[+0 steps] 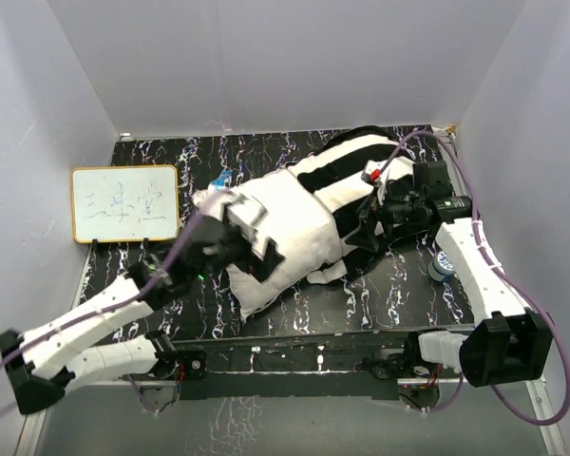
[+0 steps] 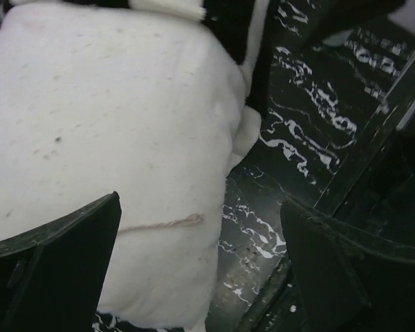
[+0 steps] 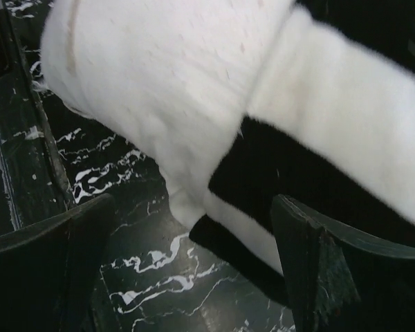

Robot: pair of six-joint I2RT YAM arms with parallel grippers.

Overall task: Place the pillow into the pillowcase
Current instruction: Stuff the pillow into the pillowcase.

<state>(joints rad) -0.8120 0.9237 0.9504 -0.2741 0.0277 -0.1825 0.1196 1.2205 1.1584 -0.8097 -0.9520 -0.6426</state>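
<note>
Working the pillowcase (image 1: 347,176) further along the pillow (image 1: 285,237) looks like the step in hand. The pillow lies slantwise on the middle of the table (image 1: 389,285), its 1 o'clock end inside the striped sleeve and its 7 o'clock end bare. Both grippers have their jaws wide apart and hold nothing. The left gripper (image 2: 200,200) hovers over the bare white corner at 7 o'clock. The right gripper (image 3: 194,200) hangs at 3 o'clock over the sleeve's hem, where black stripe meets white cushion. I judge the right should pinch the hem alone and draw it toward 7 o'clock, while the left pushes the pillow toward 1 o'clock. Catching pillow fabric with the hem would likely drag the whole bundle.
</note>
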